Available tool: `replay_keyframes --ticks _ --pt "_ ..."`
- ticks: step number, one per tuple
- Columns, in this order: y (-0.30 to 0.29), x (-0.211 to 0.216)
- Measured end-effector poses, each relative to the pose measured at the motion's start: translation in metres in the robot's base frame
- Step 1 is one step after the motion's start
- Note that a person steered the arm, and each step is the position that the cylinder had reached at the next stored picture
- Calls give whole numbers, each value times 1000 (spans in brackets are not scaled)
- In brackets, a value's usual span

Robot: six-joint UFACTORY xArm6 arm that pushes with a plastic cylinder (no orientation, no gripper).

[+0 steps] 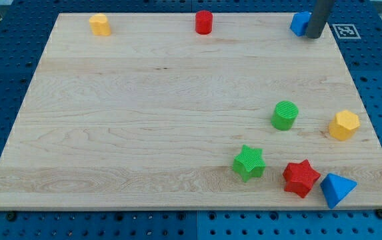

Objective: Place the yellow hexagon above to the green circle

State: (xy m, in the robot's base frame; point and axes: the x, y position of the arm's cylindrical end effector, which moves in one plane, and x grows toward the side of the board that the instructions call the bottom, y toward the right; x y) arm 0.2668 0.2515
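Observation:
The yellow hexagon (pixel 344 125) sits near the board's right edge. The green circle (pixel 285 115) stands to its left, a short gap apart and slightly higher in the view. My tip (pixel 314 36) is at the view's top right, far above both, touching the right side of a blue block (pixel 301 23) whose shape is partly hidden by the rod.
A green star (pixel 249 163), a red star (pixel 301 178) and a blue triangle (pixel 337 189) lie along the bottom right. A red cylinder (pixel 204 22) and a yellow block (pixel 100 25) stand at the top edge. The wooden board (pixel 144 120) rests on a blue pegboard.

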Motion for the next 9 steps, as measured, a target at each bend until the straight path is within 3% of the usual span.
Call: replay_keyframes --ticks 3,6,9 --pt "0 -6" --pt "-5 95" --pt "-5 99"
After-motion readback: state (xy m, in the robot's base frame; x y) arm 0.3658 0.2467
